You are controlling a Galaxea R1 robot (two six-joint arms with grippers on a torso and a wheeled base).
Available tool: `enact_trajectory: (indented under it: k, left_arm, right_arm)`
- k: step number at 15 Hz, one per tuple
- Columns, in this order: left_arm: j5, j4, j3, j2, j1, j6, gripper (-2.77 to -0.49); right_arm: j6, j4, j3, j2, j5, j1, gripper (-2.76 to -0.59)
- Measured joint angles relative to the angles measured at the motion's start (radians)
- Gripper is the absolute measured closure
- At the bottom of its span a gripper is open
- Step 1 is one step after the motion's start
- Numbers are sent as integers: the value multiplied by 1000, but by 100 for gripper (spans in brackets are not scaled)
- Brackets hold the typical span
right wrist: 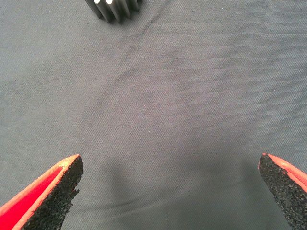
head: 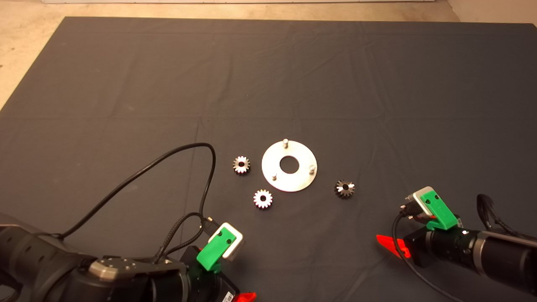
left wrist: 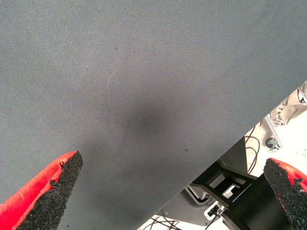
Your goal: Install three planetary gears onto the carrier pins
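From the head view the table's dark mat (head: pixel 126 84) carries a flat silver disc (head: pixel 289 181) with a central hole, near the middle of the scene; three carrier pins stand upright near its rim, one at the far edge (head: pixel 285 142), one on the right (head: pixel 311 168), one at the near left (head: pixel 274 177), and all three are bare; the three planetary gears lie flat on the mat around the disc, none on a pin: one just left of the disc (head: pixel 241 165), one just off its near-left rim (head: pixel 263 199), and a darker-looking one to the right (head: pixel 344 188), a little apart from the rim; the left gripper (head: pixel 244 297) sits at the lower left edge with a black cable (head: pixel 168 157) looping over the mat; the right gripper (head: pixel 394 246) reaches in from the lower right, near the right-hand gear but not touching it. In the left wrist view the left jaws are spread wide over bare mat, its fingers (left wrist: pixel 53 191) holding nothing, with the mat's edge and some frame parts beyond. In the right wrist view the right jaws are likewise spread wide and hold nothing, fingers (right wrist: pixel 53 196) over the mat, the gear's teeth (right wrist: pixel 114 8) showing ahead of them, well clear of the pads.
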Motion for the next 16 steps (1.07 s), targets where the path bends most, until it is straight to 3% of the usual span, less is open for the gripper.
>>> enact_trajectory:
  k: [6,10,13,16]
  left_arm:
    - [0,0,0,20,0,0,-275]
    - [0,1,0,48,2,0,-275]
    - [0,3,0,73,2,-1,-275]
    - [0,8,0,79,2,-1,-275]
  right_arm:
    - [4,5,0,0,0,2,-275]
    - [4,60,-3,4,-2,54,-275]
    - [4,72,-23,38,-7,62,-275]
    - [4,76,-86,98,-10,74,-275]
